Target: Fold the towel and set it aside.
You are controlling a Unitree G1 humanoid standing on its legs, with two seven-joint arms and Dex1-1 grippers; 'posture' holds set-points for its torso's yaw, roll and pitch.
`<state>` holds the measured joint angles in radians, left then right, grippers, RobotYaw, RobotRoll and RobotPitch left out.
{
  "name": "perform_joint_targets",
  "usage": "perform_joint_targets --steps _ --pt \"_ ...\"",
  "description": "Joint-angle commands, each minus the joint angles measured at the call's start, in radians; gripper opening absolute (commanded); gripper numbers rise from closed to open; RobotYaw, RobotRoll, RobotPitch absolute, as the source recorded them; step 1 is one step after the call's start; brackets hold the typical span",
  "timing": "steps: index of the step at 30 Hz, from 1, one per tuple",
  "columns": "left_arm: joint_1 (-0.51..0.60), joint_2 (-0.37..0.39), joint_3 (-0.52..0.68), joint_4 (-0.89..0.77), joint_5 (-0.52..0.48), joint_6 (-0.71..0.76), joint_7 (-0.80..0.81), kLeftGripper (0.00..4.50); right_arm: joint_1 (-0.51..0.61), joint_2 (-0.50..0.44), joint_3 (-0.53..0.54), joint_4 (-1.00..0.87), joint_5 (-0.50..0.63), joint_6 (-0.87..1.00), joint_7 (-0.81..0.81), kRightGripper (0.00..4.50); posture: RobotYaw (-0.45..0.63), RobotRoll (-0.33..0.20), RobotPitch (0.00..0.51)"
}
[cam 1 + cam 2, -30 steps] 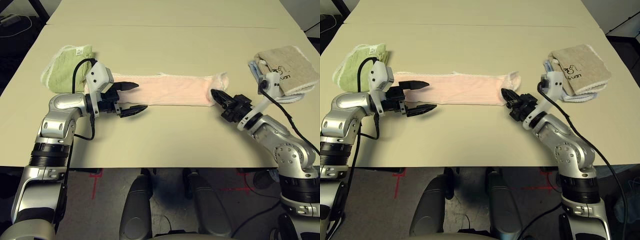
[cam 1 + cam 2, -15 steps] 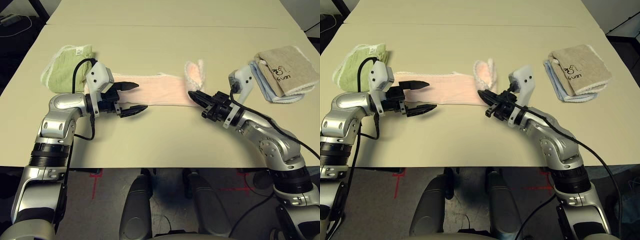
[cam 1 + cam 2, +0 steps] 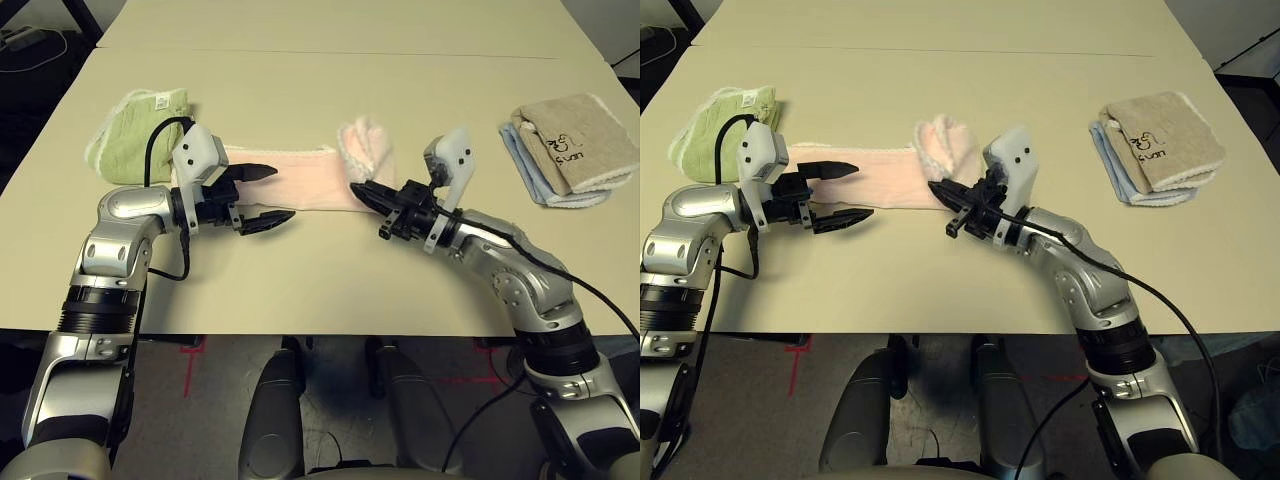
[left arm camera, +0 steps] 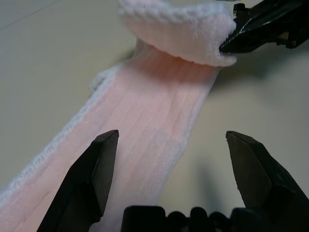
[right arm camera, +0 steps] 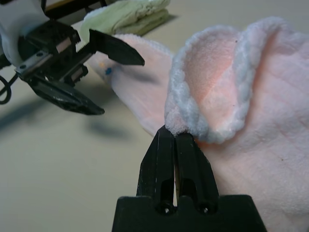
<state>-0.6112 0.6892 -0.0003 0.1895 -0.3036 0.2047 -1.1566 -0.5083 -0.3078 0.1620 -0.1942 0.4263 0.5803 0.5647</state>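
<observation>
Pink, green and beige cloths on a tan table

The towel [image 3: 300, 178] is pale pink, ribbed, with a white corded edge. A light green towel [image 3: 135, 148] lies folded. A beige towel [image 3: 575, 140] with a dark mark sits on pale blue cloth [image 3: 528, 160]. Table [image 3: 330, 90] plain tan.

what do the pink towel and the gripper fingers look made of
Pink towel: soft ribbed terry cloth, fuzzy matte nap, with a white corded edge. Right gripper and left gripper: fingers look like hard matte black plastic, though coated metal is possible.
</observation>
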Motion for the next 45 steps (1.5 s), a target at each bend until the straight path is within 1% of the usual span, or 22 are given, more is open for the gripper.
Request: perform_joint_targets --steps 1,6,7,8,10,14,18,22,28,30,33,35,37,42,45 --pt "0.023 0.011 -0.008 -0.025 0.010 0.004 0.000 4.50 -0.003 0.001 0.032 0.019 -0.034 -0.009 0.019 0.07 0.06 0.000 0.226" --pt "0.023 0.011 -0.009 -0.024 0.010 0.004 0.001 4.50 -0.029 0.029 0.046 0.050 -0.068 0.007 0.005 0.07 0.06 0.000 0.223" --pt "0.023 0.011 -0.009 -0.025 0.010 0.004 0.002 4.50 -0.033 0.035 0.045 0.054 -0.071 0.008 0.004 0.54 0.06 0.000 0.223" --pt "0.023 0.011 -0.009 -0.025 0.010 0.004 0.002 4.50 -0.035 0.039 0.045 0.056 -0.074 0.009 0.005 0.79 0.06 0.000 0.223" --pt "0.022 0.010 -0.009 -0.024 0.011 0.004 0.003 4.50 -0.040 0.049 0.038 0.059 -0.078 0.008 0.006 1.42 0.05 0.000 0.221" --pt "0.021 0.007 -0.011 -0.022 0.012 0.003 0.006 4.50 -0.044 0.050 0.027 0.057 -0.073 0.005 0.022 2.93 0.04 0.000 0.220" --pt "0.015 0.002 -0.016 -0.015 0.015 -0.001 0.005 4.50 -0.050 0.039 0.008 0.045 -0.042 -0.001 0.070 4.44 0.04 0.000 0.218" --pt "0.008 -0.002 -0.019 -0.007 0.018 -0.005 0.004 4.50 -0.048 0.014 -0.030 0.028 -0.016 -0.004 0.102 4.47 0.03 0.000 0.215" --pt "-0.003 -0.007 -0.017 0.002 0.018 -0.004 0.004 4.50 -0.029 -0.019 -0.190 0.043 0.048 0.017 0.062 4.47 0.02 0.000 0.211" --pt "-0.014 -0.016 -0.011 0.005 0.010 0.005 0.011 4.50 -0.021 -0.041 -0.238 0.061 0.051 0.005 0.055 4.47 0.01 0.000 0.209" --pt "-0.029 -0.030 -0.001 0.010 0.002 0.016 0.029 4.50 -0.011 -0.065 -0.275 0.086 0.036 -0.042 0.055 4.47 0.00 0.000 0.210" --pt "-0.032 -0.050 0.012 0.008 -0.001 0.018 0.064 4.50 0.003 -0.095 -0.284 0.126 -0.004 -0.124 0.076 4.47 0.00 0.000 0.210" --pt "-0.018 -0.065 0.017 -0.009 -0.004 0.025 0.089 4.50 0.009 -0.110 -0.295 0.180 -0.019 -0.196 0.096 4.47 0.00 0.000 0.213" --pt "0.020 -0.072 0.021 -0.041 -0.001 0.027 0.115 4.50 0.001 -0.154 -0.267 0.313 -0.059 -0.364 0.216 4.47 0.01 0.000 0.217" --pt "0.038 -0.073 0.032 -0.049 0.007 0.019 0.144 4.50 -0.020 -0.179 -0.227 0.403 -0.096 -0.465 0.317 4.47 0.03 0.000 0.220"
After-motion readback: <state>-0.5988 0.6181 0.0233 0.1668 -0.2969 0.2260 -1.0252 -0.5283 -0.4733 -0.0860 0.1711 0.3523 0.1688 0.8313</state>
